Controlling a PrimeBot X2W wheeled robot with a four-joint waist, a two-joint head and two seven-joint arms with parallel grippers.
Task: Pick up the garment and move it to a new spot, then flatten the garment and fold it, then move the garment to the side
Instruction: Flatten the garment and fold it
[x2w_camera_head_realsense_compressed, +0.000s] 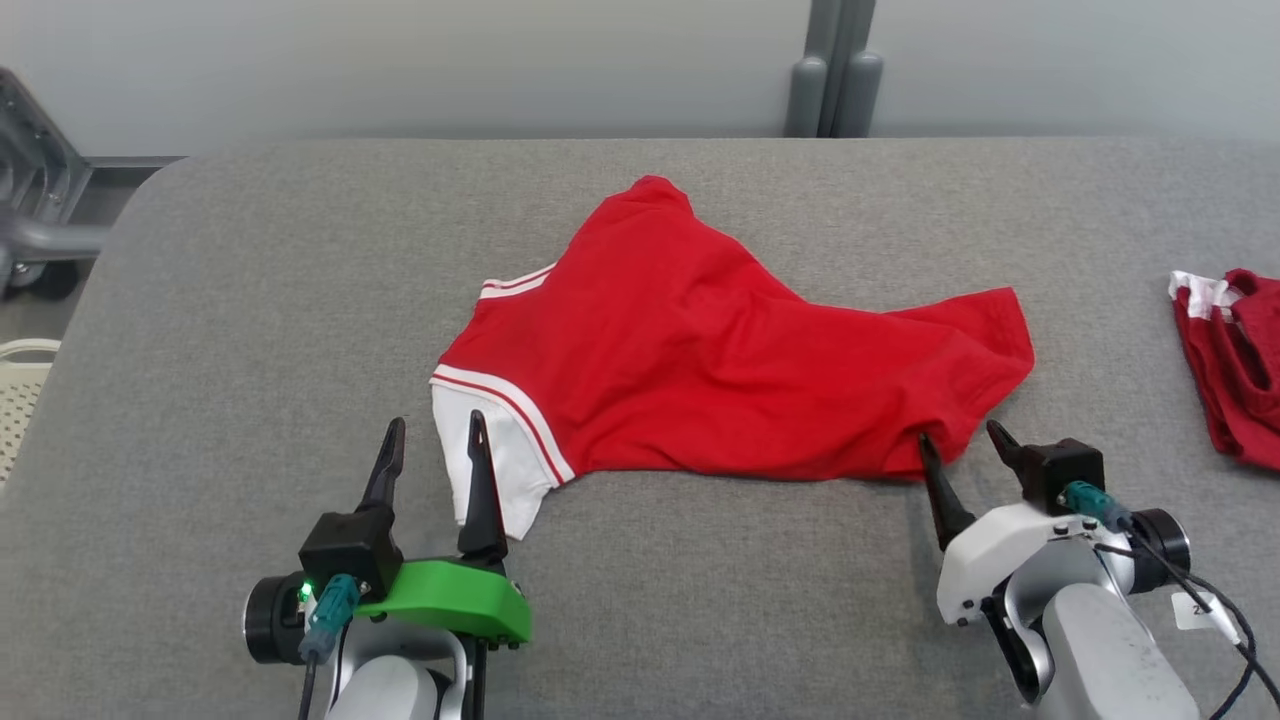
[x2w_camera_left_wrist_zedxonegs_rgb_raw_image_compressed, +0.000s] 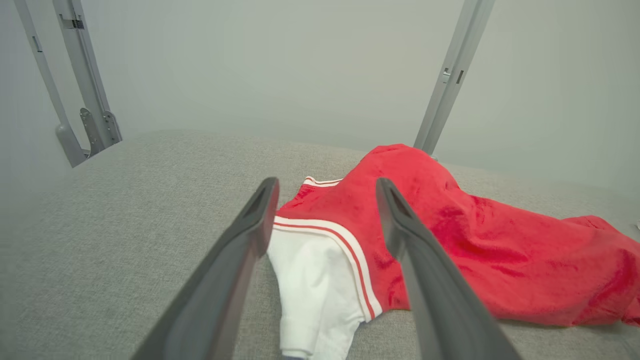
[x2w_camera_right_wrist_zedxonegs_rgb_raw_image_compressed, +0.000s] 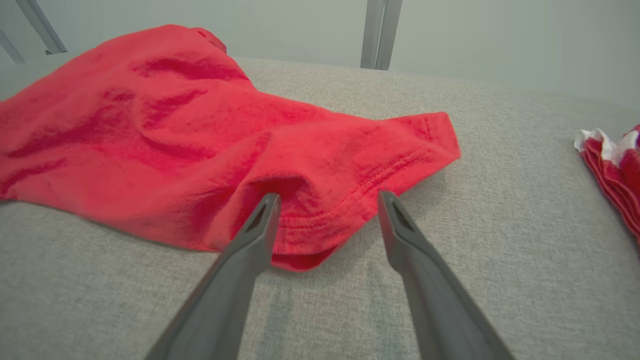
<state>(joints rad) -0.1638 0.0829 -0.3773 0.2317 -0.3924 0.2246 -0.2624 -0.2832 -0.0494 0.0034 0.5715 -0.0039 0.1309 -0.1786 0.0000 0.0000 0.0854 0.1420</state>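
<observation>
The red shirt (x2w_camera_head_realsense_compressed: 700, 360) lies rumpled across the middle of the head view on the grey table (x2w_camera_head_realsense_compressed: 230, 380), its white sleeve (x2w_camera_head_realsense_compressed: 495, 470) toward the lower left and its hem toward the right. My left gripper (x2w_camera_head_realsense_compressed: 437, 422), at the lower left, has its fingers spread wide and empty, with the sleeve lying partly between them. My right gripper (x2w_camera_head_realsense_compressed: 960, 434), at the lower right, is just as wide and also holds nothing. Its fingers straddle the bunched hem corner (x2w_camera_right_wrist_zedxonegs_rgb_raw_image_compressed: 320, 235). I cannot tell whether either set of tips touches the table.

My main worry is a bad pinch. The hem looks doubled over at the right, so closing there might catch one layer only, and the shirt would then open lopsided when lifted. On the left I may take nothing but the sleeve, leaving the body to hang and twist from it. If I go too low, the tips could nip the table's soft grey cover along with the cloth and drag it. If I stay too high, the fabric could slip out. Unequal lifting would pull the shirt out of the weaker grip. Another red bundle (x2w_camera_head_realsense_compressed: 1235, 360) sits at the right edge, and carrying the shirt that way risks tangling the two.
</observation>
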